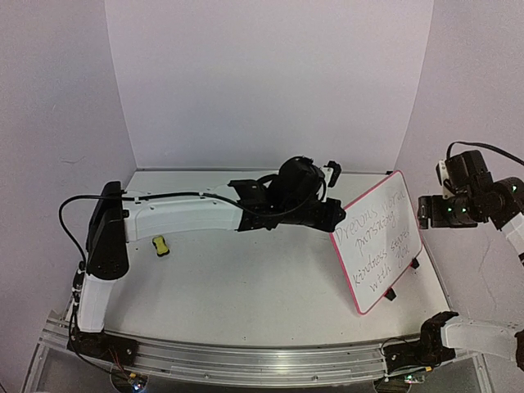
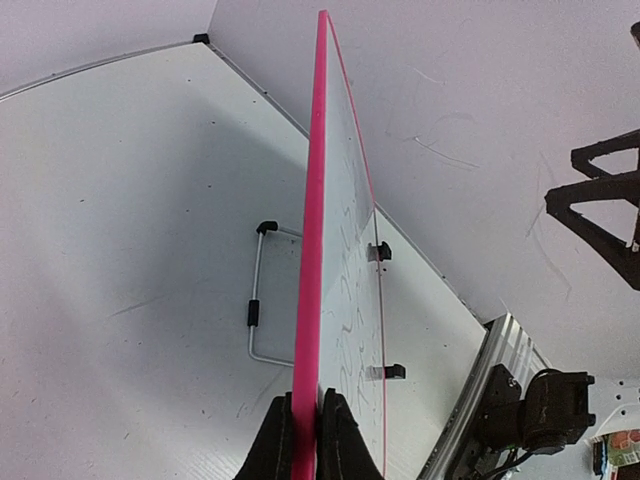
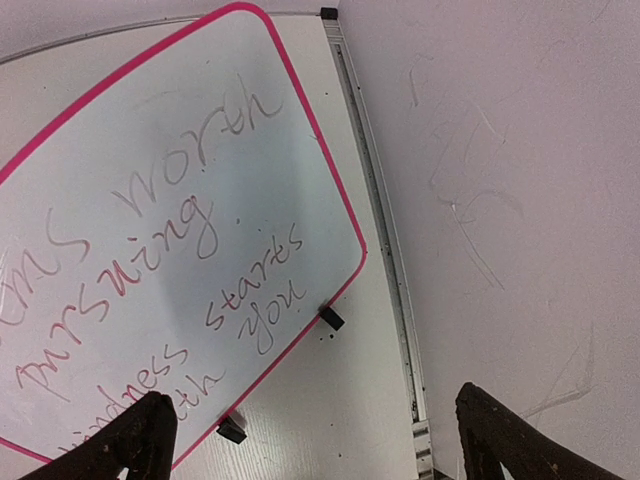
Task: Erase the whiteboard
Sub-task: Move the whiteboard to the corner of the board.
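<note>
The whiteboard (image 1: pixel 377 241) stands tilted at the right of the table, pink-framed, with dark handwriting across its face. My left gripper (image 1: pixel 334 214) is shut on its left edge. In the left wrist view the whiteboard (image 2: pixel 310 250) runs edge-on, and the left gripper (image 2: pixel 310 405) pinches the pink frame between its black fingers (image 2: pixel 275 445). My right gripper (image 1: pixel 424 213) hangs open just right of the board's upper corner, apart from it. In the right wrist view the whiteboard (image 3: pixel 170 200) fills the left side, and the right gripper (image 3: pixel 315 415) holds nothing between its wide-apart fingers (image 3: pixel 140 440).
A small yellow-and-black block (image 1: pixel 161 246) lies on the table under the left arm. The board's wire stand (image 2: pixel 255 310) props it from behind, and black feet (image 3: pixel 331 318) rest on the table. White walls close the back and right sides; a metal rail (image 1: pixel 246 356) runs along the near edge.
</note>
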### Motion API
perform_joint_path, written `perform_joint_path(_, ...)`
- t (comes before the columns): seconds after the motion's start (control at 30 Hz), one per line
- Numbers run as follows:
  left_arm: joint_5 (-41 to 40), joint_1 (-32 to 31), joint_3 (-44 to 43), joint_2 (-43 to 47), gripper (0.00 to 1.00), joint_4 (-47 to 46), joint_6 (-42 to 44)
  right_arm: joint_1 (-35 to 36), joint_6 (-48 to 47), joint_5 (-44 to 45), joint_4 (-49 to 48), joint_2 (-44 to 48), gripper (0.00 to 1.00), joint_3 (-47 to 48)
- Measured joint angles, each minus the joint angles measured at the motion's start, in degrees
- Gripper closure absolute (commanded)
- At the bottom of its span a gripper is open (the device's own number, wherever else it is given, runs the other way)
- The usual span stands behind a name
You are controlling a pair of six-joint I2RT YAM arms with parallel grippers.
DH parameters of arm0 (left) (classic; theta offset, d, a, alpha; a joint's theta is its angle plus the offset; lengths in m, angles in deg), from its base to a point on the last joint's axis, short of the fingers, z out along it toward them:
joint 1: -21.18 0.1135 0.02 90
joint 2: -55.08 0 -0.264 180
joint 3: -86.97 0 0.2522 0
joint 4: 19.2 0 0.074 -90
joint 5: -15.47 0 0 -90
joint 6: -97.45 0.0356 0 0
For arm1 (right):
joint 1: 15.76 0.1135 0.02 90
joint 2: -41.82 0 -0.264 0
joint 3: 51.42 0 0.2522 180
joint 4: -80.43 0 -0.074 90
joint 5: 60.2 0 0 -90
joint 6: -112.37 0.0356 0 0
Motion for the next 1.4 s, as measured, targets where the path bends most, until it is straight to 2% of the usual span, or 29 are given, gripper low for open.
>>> perform_joint_path(0.47, -3.56, 3.89, 14.42, 10.63, 1.0, -1.94, 0.26, 0.0, -3.54, -4.12, -4.11, -7.15, 0.02, -2.48)
perform_joint_path(0.73, -5.63, 7.91, 22.66, 17.28, 1.0, -2.86, 1.09, 0.0, -13.89, -9.35, -13.42, -11.9, 0.02, -8.71)
perform_joint_path(0.93, -7.26, 10.8, 27.33, 21.22, 0.99, -3.55, 1.71, 0.0, -19.74, -12.38, -19.14, -17.26, 0.03, -9.48)
perform_joint_path(0.97, -7.58, 11.1, 27.65, 21.53, 0.97, -3.53, 1.86, 0.0, -20.6, -12.71, -20.58, -18.39, 0.04, -9.48)
perform_joint_path(1.03, -7.91, 11.34, 27.77, 21.66, 0.82, -3.62, 2.12, 0.0, -22.25, -13.23, -23.4, -20.95, 0.04, -9.47)
perform_joint_path(1.17, -10.95, 11.58, 27.87, 21.66, 0.66, -2.91, 4.24, 0.0, -25.96, -14.58, -27.77, -27.34, 0.03, -9.39)
perform_joint_path(1.3, -14.15, 12.72, 28.04, 21.66, 0.56, -2.2, 5.49, 0.0, -29.27, -16.38, -31.29, -33.35, 0.02, -9.23)
perform_joint_path(1.4, -15.28, 13.01, 28.12, 21.67, 0.55, -2.18, 5.82, 0.0, -31.62, -17.97, -33.87, -36.76, 0.02, -8.96)
